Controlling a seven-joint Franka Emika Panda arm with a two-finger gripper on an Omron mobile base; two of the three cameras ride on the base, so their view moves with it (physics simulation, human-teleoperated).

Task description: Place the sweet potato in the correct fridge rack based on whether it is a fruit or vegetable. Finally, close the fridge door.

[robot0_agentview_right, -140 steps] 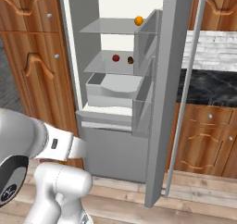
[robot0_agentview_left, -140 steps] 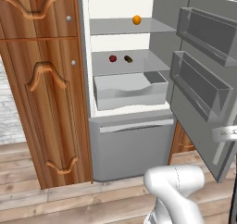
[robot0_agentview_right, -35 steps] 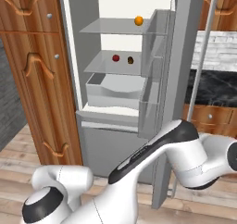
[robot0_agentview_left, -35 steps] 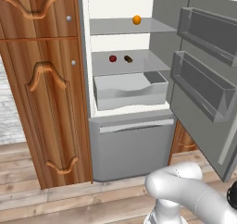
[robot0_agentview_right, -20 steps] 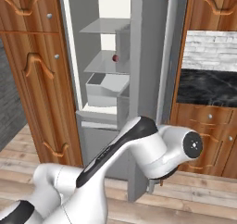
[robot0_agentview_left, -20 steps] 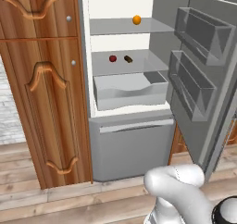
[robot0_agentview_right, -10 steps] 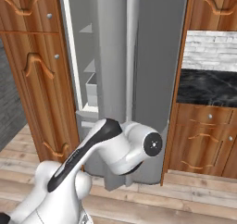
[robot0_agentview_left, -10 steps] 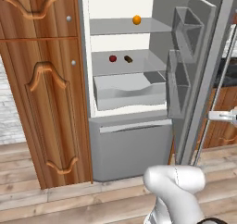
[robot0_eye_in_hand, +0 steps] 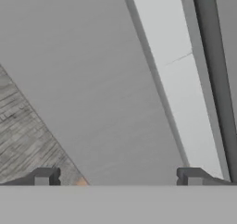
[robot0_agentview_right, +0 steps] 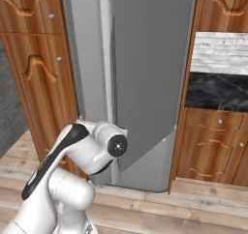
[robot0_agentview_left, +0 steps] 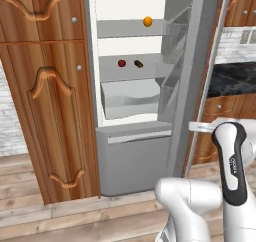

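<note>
Sitting on the fridge rack [robot0_agentview_left: 131, 67], the middle glass shelf inside the white interior: the sweet potato [robot0_agentview_left: 138, 64], small and dark brown, just beside a red ball [robot0_agentview_left: 121, 63] to its left, the two apart and not touching. Resting on the shelf above, near its right end: an orange ball [robot0_agentview_left: 147, 21]. Hanging below the rack: a deep grey drawer tub [robot0_agentview_left: 131, 99], and below that, a wide grey freezer drawer front [robot0_agentview_left: 137, 156].

Standing partly open in the left base view: the fridge door [robot0_agentview_left: 196, 71], swung most of the way toward the opening, its inner side with two clear door bins [robot0_agentview_left: 172, 61] facing the shelves, its long vertical handle [robot0_agentview_left: 210, 71] showing along the outer edge. Covering most of the fridge opening in the right base view: the flat grey outer face of that door [robot0_agentview_right: 150, 73].

Flanking the fridge on the left: carved wooden cabinet doors [robot0_agentview_left: 45, 96]. Showing on the right: a dark marbled table [robot0_agentview_right: 218, 90] with wooden drawers beneath and a pale brick backsplash above.

Pointing at the door's grey outer face in the hand view: the gripper [robot0_eye_in_hand: 118, 177], fingertips [robot0_eye_in_hand: 45, 176] spread wide apart, holding nothing. Reaching up from the lower right of the left base view, close by the door handle: the white arm.
</note>
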